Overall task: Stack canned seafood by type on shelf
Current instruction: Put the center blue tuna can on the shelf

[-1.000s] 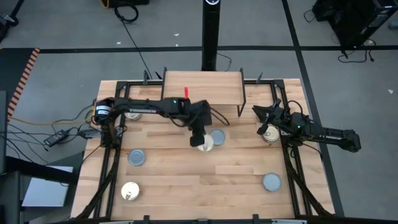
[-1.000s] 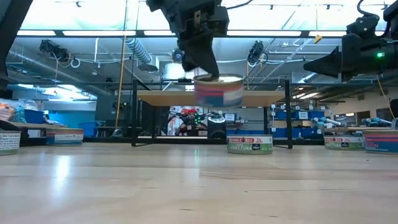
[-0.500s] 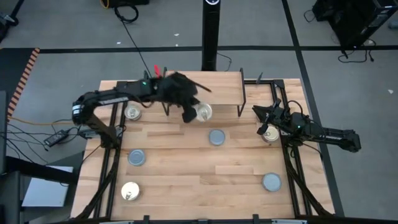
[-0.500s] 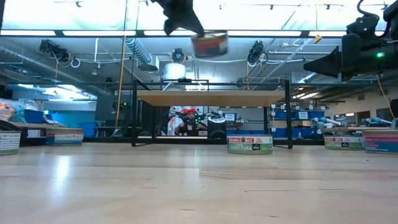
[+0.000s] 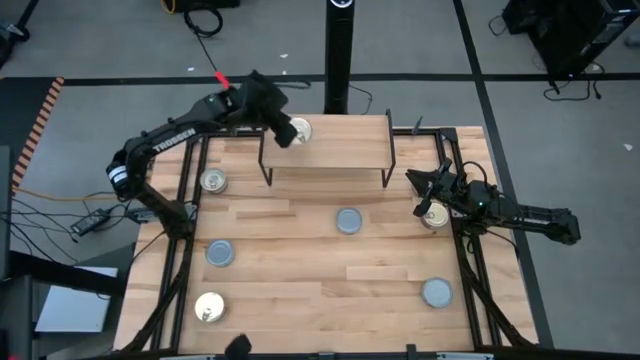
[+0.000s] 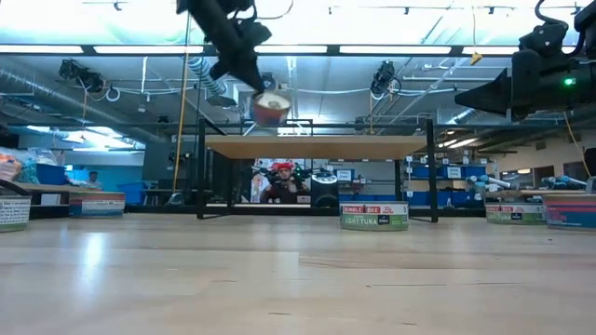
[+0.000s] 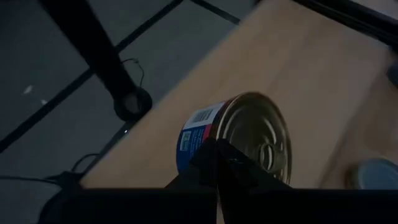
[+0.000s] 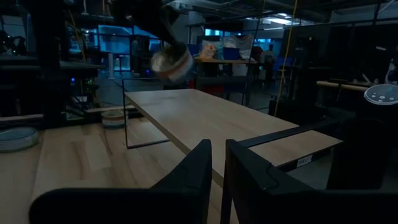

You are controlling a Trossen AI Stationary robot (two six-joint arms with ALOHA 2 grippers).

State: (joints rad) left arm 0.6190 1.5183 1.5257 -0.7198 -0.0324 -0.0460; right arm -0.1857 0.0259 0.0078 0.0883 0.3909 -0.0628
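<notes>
The left gripper (image 5: 285, 131), jaws clamped on a gold-lidded tin (image 5: 299, 130), is holding it above the shelf (image 5: 340, 145); the right gripper (image 5: 425, 193), jaws nearly closed and empty, is waiting beside it.

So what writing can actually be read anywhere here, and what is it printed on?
"TROSSEN": white letters along the left arm, high view.
"BUMBLE BEE" above "LIGHT TUNA": side label of the tin in front of the shelf, low view; its smaller print is too blurred.
Barcode label on the gold-lidded tin in the left gripper: unreadable.
Other tins' labels at the table edges: too blurred.
</notes>
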